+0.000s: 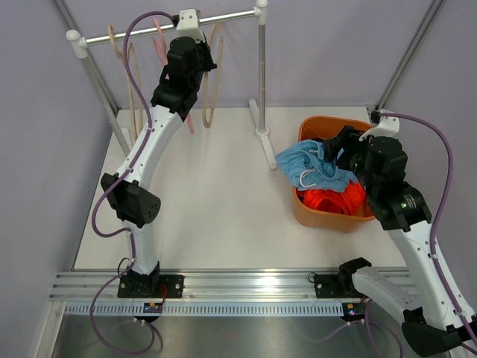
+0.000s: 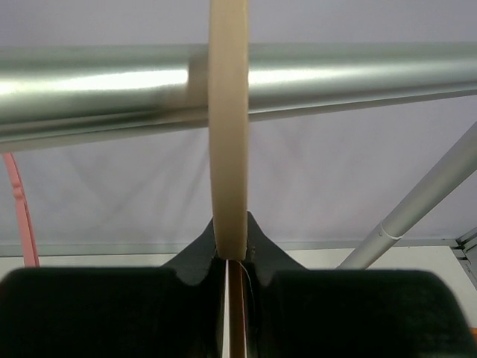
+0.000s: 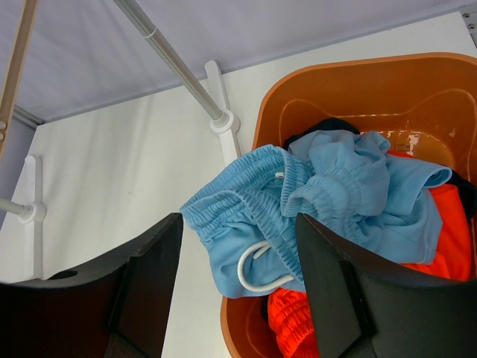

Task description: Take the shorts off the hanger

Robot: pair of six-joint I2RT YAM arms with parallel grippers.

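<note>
The light blue shorts [image 1: 309, 168] lie on top in the orange tub [image 1: 320, 216], partly draped over its left rim. The bright orange shorts [image 1: 332, 200] lie under them, and a bit of the dark navy shorts [image 1: 319, 142] shows at the back. My right gripper [image 1: 337, 153] hovers open above the light blue shorts [image 3: 335, 194], whose white drawstring shows between the fingers. My left gripper [image 1: 186, 26] is up at the metal rail [image 1: 141, 31]. In the left wrist view it [image 2: 229, 242] is shut on a beige hanger [image 2: 228, 149] that hooks over the rail [image 2: 335, 82].
Bare beige hangers [image 1: 136, 86] and a pink one [image 1: 160, 45] hang on the rail. The rack's upright post [image 1: 261, 74] and its foot [image 1: 262, 142] stand just left of the tub. The tub's rim [image 3: 358, 63] sits close to the post [image 3: 179, 63].
</note>
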